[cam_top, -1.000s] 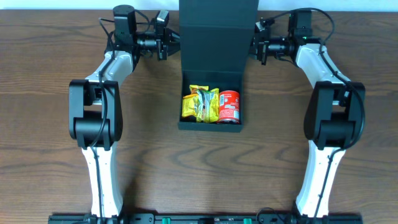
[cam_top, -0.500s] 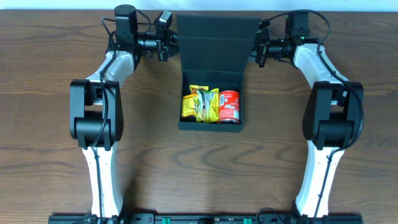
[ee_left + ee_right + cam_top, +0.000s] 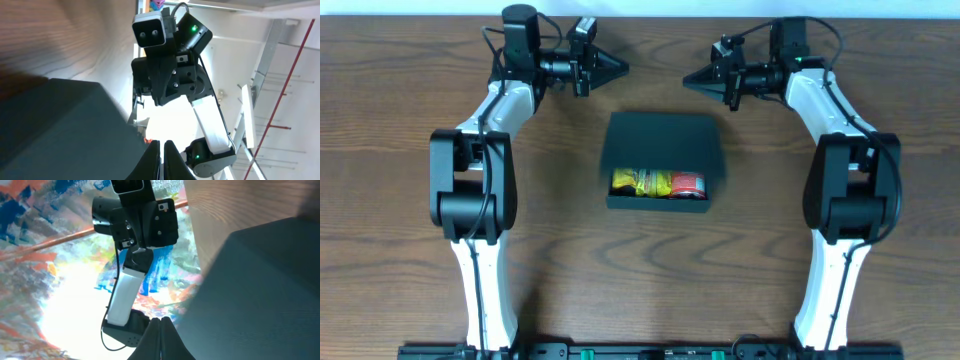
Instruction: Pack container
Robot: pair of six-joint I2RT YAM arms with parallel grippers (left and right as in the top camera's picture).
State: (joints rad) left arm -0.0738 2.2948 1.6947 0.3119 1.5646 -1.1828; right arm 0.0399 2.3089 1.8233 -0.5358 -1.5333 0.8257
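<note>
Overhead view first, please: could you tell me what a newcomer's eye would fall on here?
The dark container sits at the table's centre, its lid covering most of it, so only a front strip shows yellow snack packets and a red can. Beyond it, the left end effector and right end effector point at each other, both shut.

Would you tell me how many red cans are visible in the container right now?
1: the red can at the container's front right, beside yellow packets; the lid may hide others.
</note>
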